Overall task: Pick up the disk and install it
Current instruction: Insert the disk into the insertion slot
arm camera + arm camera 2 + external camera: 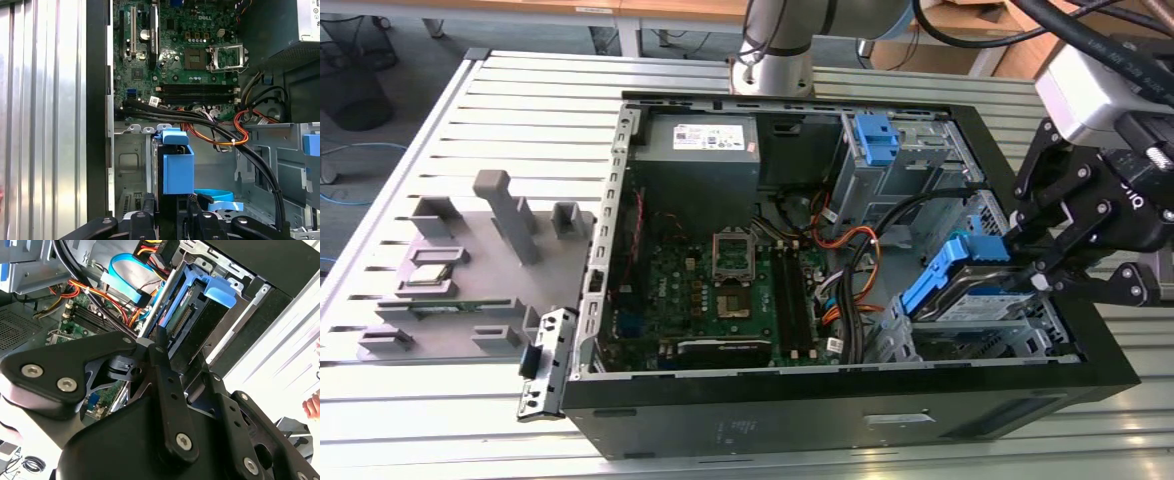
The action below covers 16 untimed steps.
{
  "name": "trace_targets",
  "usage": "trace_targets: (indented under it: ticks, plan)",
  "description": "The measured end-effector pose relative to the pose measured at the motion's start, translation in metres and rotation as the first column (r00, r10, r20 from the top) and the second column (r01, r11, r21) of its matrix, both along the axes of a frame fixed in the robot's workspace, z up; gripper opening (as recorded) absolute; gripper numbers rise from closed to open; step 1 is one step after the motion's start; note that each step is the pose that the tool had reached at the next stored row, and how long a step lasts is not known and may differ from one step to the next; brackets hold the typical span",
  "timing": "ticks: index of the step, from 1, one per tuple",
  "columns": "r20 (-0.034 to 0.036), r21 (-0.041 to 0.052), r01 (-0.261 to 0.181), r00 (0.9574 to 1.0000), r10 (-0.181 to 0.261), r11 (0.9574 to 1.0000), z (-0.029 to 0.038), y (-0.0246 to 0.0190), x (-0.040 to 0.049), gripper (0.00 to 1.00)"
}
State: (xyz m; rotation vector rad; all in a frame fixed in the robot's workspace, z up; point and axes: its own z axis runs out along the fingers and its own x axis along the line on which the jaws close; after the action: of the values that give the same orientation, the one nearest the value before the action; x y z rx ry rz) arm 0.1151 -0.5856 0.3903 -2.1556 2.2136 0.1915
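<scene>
The disk (977, 300) is a silver drive with blue rails. It lies tilted in the drive cage (1014, 335) at the front corner of the open computer case (854, 400), on the exterior view's right. My gripper (1030, 262) reaches over the case wall and is shut on the disk's raised end. In the first wrist view the blue rail of the disk (177, 170) stands between my gripper's (172, 205) black fingers. In the second wrist view one fingertip (160, 337) presses the side of the disk (197, 290), which angles down into the cage.
Black and orange cables (854, 245) run past the cage toward the motherboard (734, 270). A grey power-supply box (700, 150) and a bare blue bracket (874, 135) sit at the far end. Grey fixtures (467, 260) stand on the slatted table. A hand (312, 407) is nearby.
</scene>
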Motion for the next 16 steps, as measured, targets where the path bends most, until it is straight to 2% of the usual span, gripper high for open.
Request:
trace_targets:
  ticks: [4, 5, 10, 11, 13, 16]
  plan:
    - [0.0000, 0.0001, 0.000, 1.0000, 0.000, 1.0000, -0.0001, 0.0000, 0.0000, 0.36]
    - [0.0000, -0.0001, 0.000, 1.0000, 0.000, 1.0000, -0.0001, 0.0000, 0.0000, 0.43]
    - [0.0000, -0.0002, 0.000, 1.0000, 0.000, 1.0000, -0.0002, 0.0000, 0.0000, 0.43]
    - [0.0023, 0.0000, 0.000, 1.0000, 0.000, 1.0000, -0.0009, 0.0000, -0.0002, 0.43]
    - [0.0116, -0.0002, -0.003, 0.9999, 0.003, 1.0000, -0.0025, 0.0000, -0.0008, 0.43]
    - [0.0204, -0.0002, -0.011, 0.9997, 0.011, 0.9999, -0.0053, 0.0000, -0.0018, 0.43]
